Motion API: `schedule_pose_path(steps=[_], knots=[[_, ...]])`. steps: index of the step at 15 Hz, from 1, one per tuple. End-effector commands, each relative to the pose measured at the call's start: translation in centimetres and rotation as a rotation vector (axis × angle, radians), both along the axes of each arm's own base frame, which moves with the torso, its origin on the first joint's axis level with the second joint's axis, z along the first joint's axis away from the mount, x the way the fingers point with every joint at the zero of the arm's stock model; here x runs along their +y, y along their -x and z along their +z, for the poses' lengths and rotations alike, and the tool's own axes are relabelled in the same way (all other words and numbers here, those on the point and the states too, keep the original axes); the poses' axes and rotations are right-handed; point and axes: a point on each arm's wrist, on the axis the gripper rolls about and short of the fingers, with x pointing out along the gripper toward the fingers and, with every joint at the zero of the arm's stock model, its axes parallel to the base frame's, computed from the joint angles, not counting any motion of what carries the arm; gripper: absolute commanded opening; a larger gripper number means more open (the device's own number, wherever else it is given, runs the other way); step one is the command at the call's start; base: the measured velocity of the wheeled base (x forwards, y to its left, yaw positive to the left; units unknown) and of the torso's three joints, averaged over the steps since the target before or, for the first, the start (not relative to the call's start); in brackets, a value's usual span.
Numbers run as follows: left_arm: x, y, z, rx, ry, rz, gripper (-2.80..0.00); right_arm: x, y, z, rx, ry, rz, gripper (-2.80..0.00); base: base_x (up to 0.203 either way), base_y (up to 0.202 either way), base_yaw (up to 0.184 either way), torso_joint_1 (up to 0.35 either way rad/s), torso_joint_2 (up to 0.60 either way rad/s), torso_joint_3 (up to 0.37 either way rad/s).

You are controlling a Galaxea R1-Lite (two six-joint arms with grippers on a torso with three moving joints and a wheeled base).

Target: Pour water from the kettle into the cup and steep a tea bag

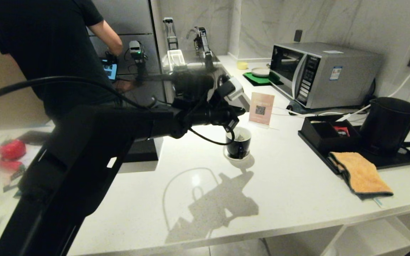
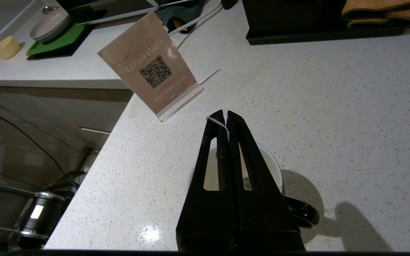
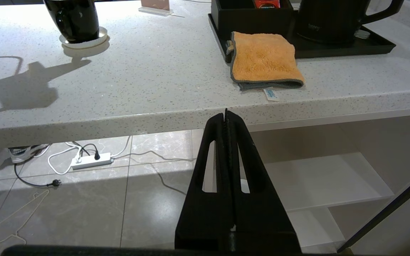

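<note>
The black cup (image 1: pixel 238 145) stands on its white saucer (image 1: pixel 230 157) in the middle of the white counter. My left gripper (image 1: pixel 241 112) hovers just above the cup (image 2: pixel 274 165), shut on the thin white string (image 2: pixel 216 121) of the tea bag. The pale tea bag (image 1: pixel 241 136) hangs inside the cup. At the right, the black kettle (image 1: pixel 386 124) sits on a black tray with its handle pointing right. My right gripper (image 3: pixel 226 114) is shut and empty, parked below the counter's front edge; the cup (image 3: pixel 75 19) and kettle (image 3: pixel 329 17) show beyond it.
A pink QR sign (image 1: pixel 261 108) stands just behind the cup. The black tray (image 1: pixel 400 160) also carries a compartment box (image 1: pixel 324 135), and an orange cloth (image 1: pixel 363 175) drapes over its front. A microwave (image 1: pixel 320 74) is behind. A person (image 1: pixel 48 46) stands at the back left.
</note>
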Motion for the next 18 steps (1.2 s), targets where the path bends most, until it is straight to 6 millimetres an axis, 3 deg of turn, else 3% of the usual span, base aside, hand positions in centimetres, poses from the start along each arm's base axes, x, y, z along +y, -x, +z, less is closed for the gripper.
schedule_pose_path(steps=[1, 8, 18], knots=[[-0.2, -0.2, -0.7, 0.008, -0.007, -0.003, -2.80, 0.0, 0.0, 0.0, 0.000, 0.000, 0.000, -2.80, 0.000, 0.000, 0.000, 0.000, 0.00, 0.000], [-0.2, -0.2, -0.7, 0.007, -0.008, -0.005, -2.80, 0.0, 0.0, 0.0, 0.000, 0.000, 0.000, -2.80, 0.000, 0.000, 0.000, 0.000, 0.00, 0.000], [0.6, 1.0, 3.0, -0.055, 0.029, -0.004, -2.80, 0.0, 0.0, 0.0, 0.000, 0.000, 0.000, -2.80, 0.000, 0.000, 0.000, 0.000, 0.00, 0.000]])
